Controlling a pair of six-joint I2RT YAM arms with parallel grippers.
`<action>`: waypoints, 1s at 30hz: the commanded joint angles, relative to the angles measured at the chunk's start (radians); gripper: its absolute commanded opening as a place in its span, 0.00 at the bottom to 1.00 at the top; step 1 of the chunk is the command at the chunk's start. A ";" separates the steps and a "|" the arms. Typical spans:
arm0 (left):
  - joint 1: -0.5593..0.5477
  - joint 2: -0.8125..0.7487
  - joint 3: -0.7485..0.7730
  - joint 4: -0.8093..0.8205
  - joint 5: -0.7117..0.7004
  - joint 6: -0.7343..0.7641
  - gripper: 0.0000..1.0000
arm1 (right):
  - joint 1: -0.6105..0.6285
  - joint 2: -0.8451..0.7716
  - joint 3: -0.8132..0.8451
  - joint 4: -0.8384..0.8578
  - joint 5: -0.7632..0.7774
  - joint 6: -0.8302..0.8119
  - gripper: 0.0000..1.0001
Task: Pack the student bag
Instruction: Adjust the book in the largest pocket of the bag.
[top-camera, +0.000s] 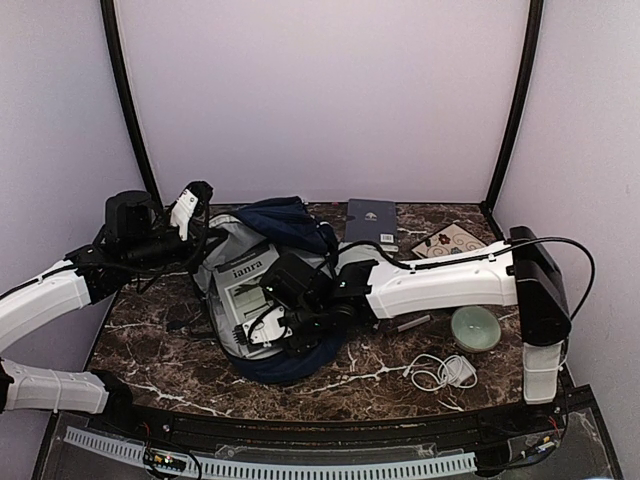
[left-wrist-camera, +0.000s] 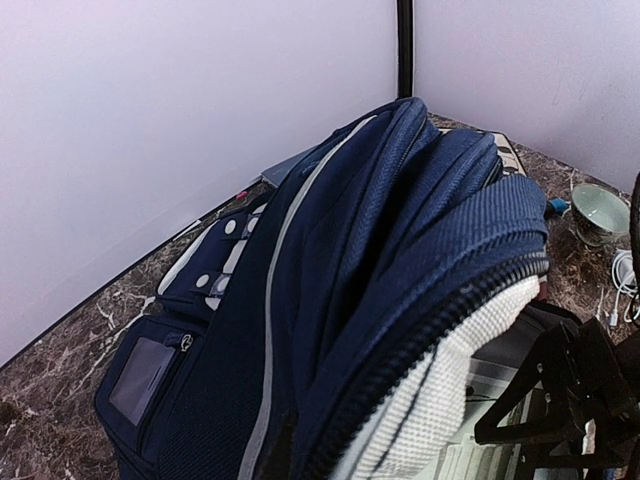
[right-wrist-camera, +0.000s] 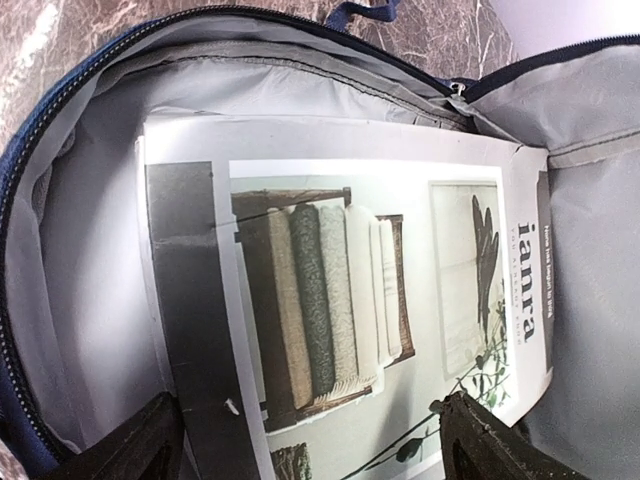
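One backpack holds one magazine; left gripper closed on its rim, right gripper wide open, empty; one bowl right.

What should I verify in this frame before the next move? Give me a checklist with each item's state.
1. Right gripper jaws open, nothing held: ok.
2. Magazine lying flat inside the student bag, against its grey lining: ok.
3. Bag mouth unzipped and wide: ok.
4. Left gripper shut beside the bag's upper edge; whether it grips the fabric: cannot tell.
5. Dark notebook, green bowl and white cable lie on the table, outside the bag: not ok, not yet packed.
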 joint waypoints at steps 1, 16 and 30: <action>0.004 -0.032 0.031 0.087 0.007 0.000 0.00 | 0.008 0.000 0.033 -0.014 0.049 -0.103 0.90; 0.002 -0.157 -0.012 0.164 0.040 0.066 0.00 | -0.011 0.106 0.112 0.337 0.112 -0.118 0.81; 0.001 -0.147 -0.015 0.179 0.219 0.038 0.00 | -0.057 0.197 0.346 0.487 0.203 0.080 0.80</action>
